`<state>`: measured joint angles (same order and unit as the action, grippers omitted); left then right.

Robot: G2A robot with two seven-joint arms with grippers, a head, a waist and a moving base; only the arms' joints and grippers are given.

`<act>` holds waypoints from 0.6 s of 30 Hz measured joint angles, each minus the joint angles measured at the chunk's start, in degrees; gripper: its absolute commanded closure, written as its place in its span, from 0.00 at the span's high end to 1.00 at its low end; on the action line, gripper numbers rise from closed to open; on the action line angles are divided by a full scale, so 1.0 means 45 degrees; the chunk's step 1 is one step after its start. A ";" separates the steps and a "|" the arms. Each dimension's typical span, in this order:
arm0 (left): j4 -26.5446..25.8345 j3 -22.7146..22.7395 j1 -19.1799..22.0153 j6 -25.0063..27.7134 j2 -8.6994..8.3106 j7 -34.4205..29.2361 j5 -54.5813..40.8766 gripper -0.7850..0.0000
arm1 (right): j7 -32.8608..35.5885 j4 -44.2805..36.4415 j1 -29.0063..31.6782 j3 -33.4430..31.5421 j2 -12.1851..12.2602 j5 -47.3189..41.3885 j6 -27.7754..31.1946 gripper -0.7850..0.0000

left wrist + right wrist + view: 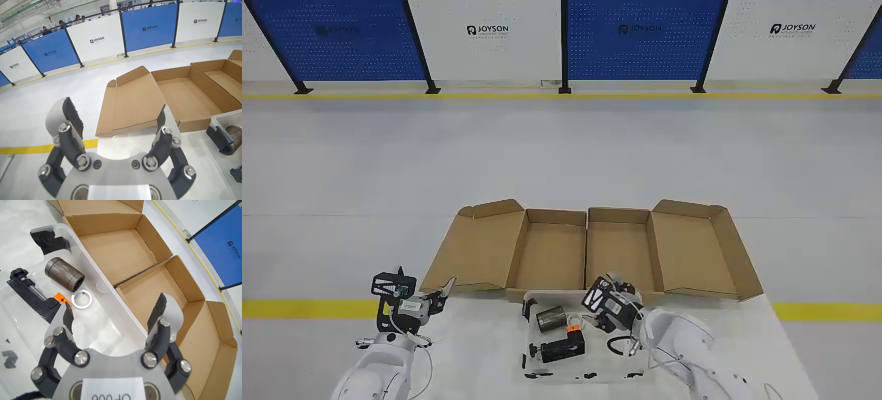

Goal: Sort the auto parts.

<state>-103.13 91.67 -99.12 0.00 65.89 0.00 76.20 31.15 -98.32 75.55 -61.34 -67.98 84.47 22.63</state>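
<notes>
Where tray point(126, 311) sits: one cylinder point(64, 274), one ring point(81, 307) (one clamp point(32, 295))

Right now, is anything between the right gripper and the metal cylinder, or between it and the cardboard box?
Nothing visible blocks the open right gripper from the metal cylinder; a ring lies close beside it. Toward the cardboard box, only the wall of the clear bin stands between, so lift over it.

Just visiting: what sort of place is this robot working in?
Most likely a factory floor or industrial test hall: blue and white partition panels fence a wide floor marked with yellow lines, and metal parts lie in a clear tray beside open cardboard boxes.
</notes>
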 measured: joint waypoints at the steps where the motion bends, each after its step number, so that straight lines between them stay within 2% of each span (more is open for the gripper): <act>1: 0.0000 0.0000 0.0000 0.0000 0.0000 0.0000 0.0000 1.00 | 0.0031 -0.0045 -0.0002 0.0045 -0.0007 -0.0102 0.0104 0.95; 3: 0.0000 0.0000 0.0000 0.0000 0.0000 0.0000 0.0000 1.00 | 0.0118 -0.0140 0.0019 0.0086 -0.0003 -0.0301 0.0409 0.93; 6: 0.0000 0.0000 0.0000 0.0000 0.0000 0.0000 0.0000 1.00 | 0.0403 -0.0300 0.0055 0.0113 0.0037 -0.0562 0.1143 0.98; 9: 0.0000 0.0000 0.0000 0.0000 0.0000 0.0000 0.0000 1.00 | 0.0862 -0.0351 -0.0014 0.0332 0.0082 -0.0330 0.2031 0.93; 16: 0.0000 0.0000 0.0000 0.0000 0.0000 0.0000 0.0000 1.00 | 0.1190 0.0043 -0.0299 0.1205 -0.0045 0.0525 0.1679 0.85; 18: 0.0000 0.0000 0.0000 0.0000 0.0000 0.0000 0.0000 1.00 | 0.1280 0.0180 -0.0436 0.1363 -0.0091 0.0536 0.1581 0.80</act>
<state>-103.13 91.67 -99.12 0.00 65.89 0.00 76.20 36.91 -97.51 73.58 -55.20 -68.39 86.88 29.74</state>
